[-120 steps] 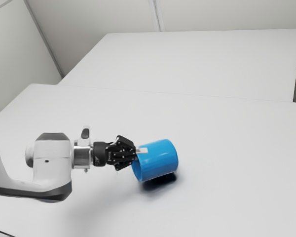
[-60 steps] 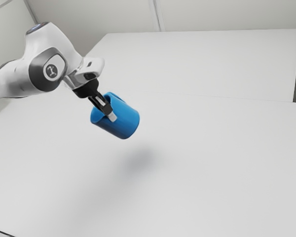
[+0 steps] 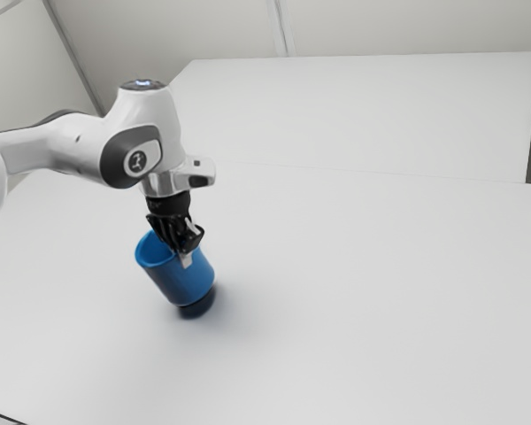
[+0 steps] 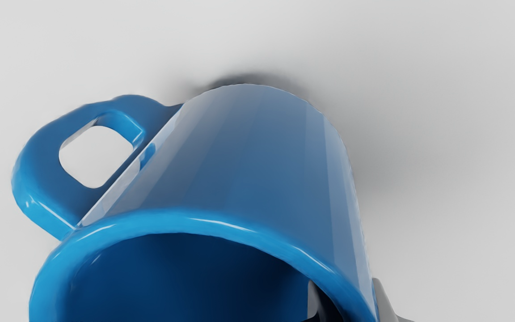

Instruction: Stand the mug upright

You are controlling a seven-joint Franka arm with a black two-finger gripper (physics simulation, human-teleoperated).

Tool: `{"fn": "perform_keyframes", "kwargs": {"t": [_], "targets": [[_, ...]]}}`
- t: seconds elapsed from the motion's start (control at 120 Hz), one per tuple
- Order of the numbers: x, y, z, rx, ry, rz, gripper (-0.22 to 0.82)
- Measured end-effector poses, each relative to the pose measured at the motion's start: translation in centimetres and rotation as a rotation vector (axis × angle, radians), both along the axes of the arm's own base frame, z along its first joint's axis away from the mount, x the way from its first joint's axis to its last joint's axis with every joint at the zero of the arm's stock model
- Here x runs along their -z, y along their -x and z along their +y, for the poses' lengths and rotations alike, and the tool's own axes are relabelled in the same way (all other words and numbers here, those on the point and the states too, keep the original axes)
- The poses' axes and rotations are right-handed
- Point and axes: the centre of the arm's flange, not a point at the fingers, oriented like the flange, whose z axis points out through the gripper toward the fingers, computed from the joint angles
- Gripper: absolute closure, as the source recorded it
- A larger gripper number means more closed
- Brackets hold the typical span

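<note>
In the exterior view my gripper point(image 3: 183, 252) points down at the rim of the blue mug point(image 3: 182, 282), which leans with its open top toward the exterior view's left. The base is low over the table, with a dark shadow right below it; contact is hard to tell. In the wrist view the gripper point(image 4: 347, 297) has one finger inside the mug point(image 4: 248, 156) and the other outside, pinching the wall between them. The handle stands out from the mug's side, away from the fingers.
A white table point(image 3: 354, 319) lies under the mug. Behind it is a second white surface point(image 3: 354, 115), with pale walls point(image 3: 168, 35) beyond.
Since a second ago the mug, held by its wall, has been lifted, carried toward the exterior view's left and lowered again. My hand has swung from level to pointing down, turning the mug from its side to a lean.
</note>
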Motion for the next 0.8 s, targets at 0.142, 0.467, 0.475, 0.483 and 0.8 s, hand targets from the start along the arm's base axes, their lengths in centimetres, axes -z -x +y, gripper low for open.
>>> {"fn": "perform_keyframes", "kwargs": {"t": [0.142, 0.467, 0.475, 0.483, 0.8], "targets": [[1.3, 0.1, 0.2, -0.072, -0.034, 0.036, 0.79], [2.9, -0.2, 0.0, -0.186, -0.076, 0.063, 0.41], [2.9, -0.2, 0.0, -0.188, -0.076, 0.063, 0.39], [2.8, -0.2, 0.0, -0.190, -0.077, 0.062, 0.38], [-8.2, -2.6, -1.2, -0.252, -0.056, -0.095, 0.08]]}}
